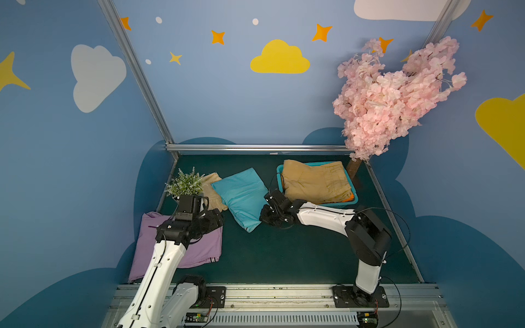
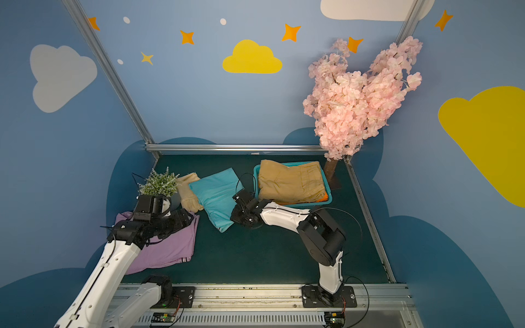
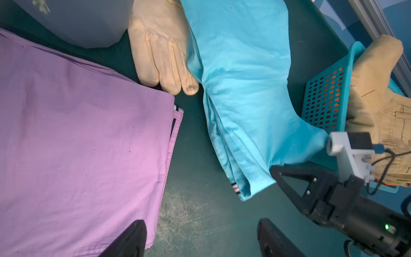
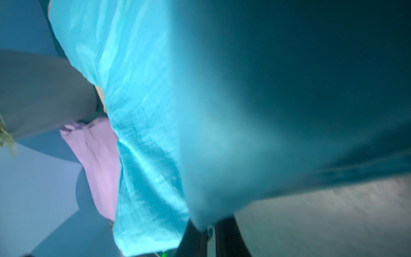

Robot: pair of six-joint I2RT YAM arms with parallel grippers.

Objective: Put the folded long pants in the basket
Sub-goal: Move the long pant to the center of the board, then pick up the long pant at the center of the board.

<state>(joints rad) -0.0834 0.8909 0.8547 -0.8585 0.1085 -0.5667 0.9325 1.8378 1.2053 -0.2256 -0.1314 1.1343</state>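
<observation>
Blue cloud-painted walls (image 1: 199,99), dark green tabletop (image 1: 284,255)

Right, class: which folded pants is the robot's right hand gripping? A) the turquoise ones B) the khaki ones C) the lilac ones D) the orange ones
A: the right hand is shut on the edge of the turquoise pants, and the cloth there is pulled up from the table.

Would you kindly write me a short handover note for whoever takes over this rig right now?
Grippers: the right gripper is shut on an edge of the turquoise pants. The left gripper is open and empty, over the edge of the lilac pants.
Things: both of those pants lie on the table, left of the basket.
Done: khaki pants lie on top of orange pants in the basket.
Left: turquoise pants and lilac pants go into the basket.
</observation>
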